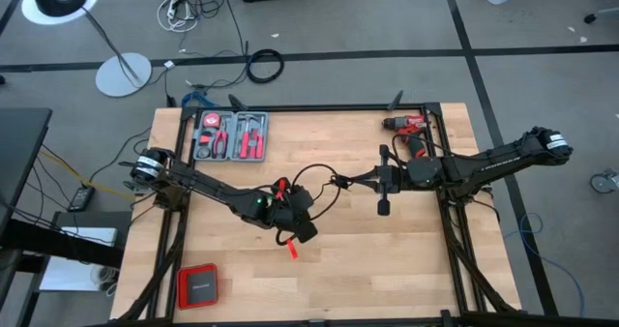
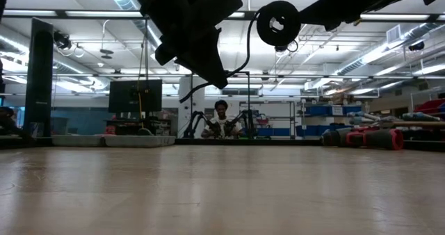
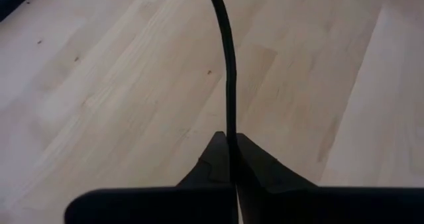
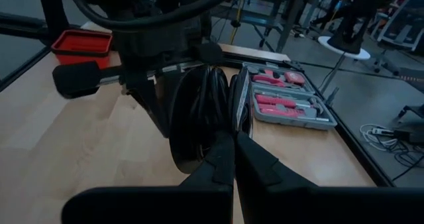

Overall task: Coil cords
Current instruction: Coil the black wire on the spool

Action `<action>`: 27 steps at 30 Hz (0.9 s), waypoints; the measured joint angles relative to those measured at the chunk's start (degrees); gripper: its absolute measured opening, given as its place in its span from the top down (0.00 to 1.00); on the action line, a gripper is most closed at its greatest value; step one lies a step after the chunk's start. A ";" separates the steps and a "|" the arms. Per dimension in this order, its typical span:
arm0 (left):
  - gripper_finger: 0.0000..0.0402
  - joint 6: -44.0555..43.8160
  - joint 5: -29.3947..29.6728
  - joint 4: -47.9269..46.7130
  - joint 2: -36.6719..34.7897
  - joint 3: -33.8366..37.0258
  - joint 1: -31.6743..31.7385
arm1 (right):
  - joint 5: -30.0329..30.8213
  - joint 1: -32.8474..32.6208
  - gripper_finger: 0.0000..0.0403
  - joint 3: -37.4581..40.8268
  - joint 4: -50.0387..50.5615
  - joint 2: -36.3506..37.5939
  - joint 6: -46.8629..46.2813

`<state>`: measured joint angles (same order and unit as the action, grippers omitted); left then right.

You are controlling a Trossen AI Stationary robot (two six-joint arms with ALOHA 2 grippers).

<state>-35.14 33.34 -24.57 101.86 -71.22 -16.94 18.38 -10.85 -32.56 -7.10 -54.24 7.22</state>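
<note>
The thin black cord [image 1: 311, 184] hangs in loops between my two grippers over the middle of the table. In the low view the cord [image 2: 248, 47] is clear of the tabletop. My left gripper [image 1: 298, 201] is shut on the cord [image 3: 228, 71]. My right gripper [image 1: 338, 182] is shut on the cord, with several loops [image 4: 199, 111] bunched just ahead of its fingertips. The cord's plug ends do not show. My left gripper pinches a single strand of the cord [image 3: 230, 132] between its two fingertips [image 3: 215, 159]. The strand runs straight out from the tips, above the tabletop. My right gripper pinches the cord [image 4: 231, 130] between its two fingertips [image 4: 255, 161], level, from the table's right side. The loops hang ahead of the fingers, clear of the table.
An open tool case [image 1: 230, 136] with red-handled tools lies at the far left. A red drill [image 1: 411, 133] lies at the far right, and a red box [image 1: 198, 285] at the near left. A person [image 2: 222, 120] sits beyond the table's far edge.
</note>
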 joint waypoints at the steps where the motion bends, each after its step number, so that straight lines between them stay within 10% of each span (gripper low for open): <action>1: 0.99 0.00 0.00 0.38 0.00 0.00 0.02 | 0.22 0.00 1.00 0.00 -0.36 0.00 0.00; 27: 1.00 1.96 7.70 1.11 2.51 0.17 0.87 | -0.14 0.26 1.00 -0.02 -3.94 -2.40 -12.22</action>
<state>-33.17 41.04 -23.46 104.37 -71.05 -16.08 18.24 -10.60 -32.58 -11.04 -56.64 -4.99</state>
